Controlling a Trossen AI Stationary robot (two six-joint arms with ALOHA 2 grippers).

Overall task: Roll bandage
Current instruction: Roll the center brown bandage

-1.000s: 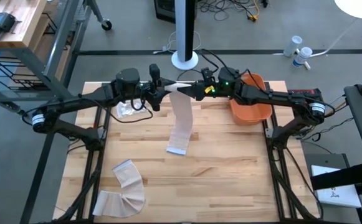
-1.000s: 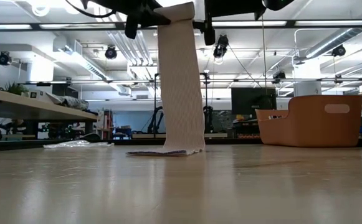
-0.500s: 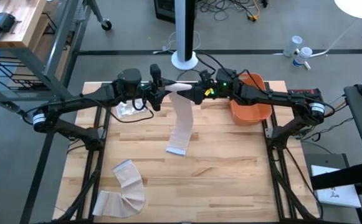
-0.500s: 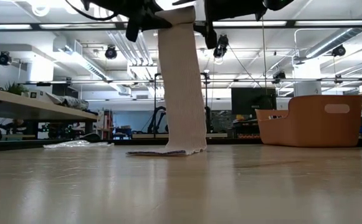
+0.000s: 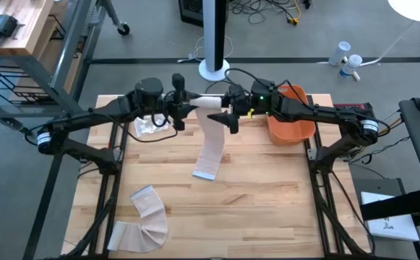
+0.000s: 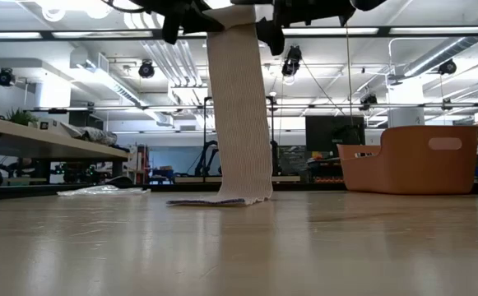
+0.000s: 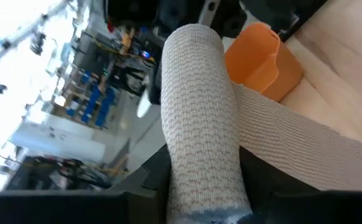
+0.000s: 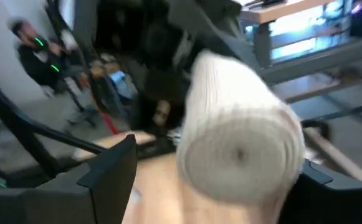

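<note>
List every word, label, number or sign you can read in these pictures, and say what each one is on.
No text can be read in any view.
Bandage roll: plain woven cloth, no print.
Orange bin: no label on the side that shows.
Plastic wrapper on the table: any print is too small to read.
Room behind the table: screens and shelves are too far and blurred to read.

Cut off and blurred

Low view crops both end effectors at its upper edge; the bandage roll [image 8: 240,155] and a person [image 8: 34,53] behind blur in the right wrist view.
</note>
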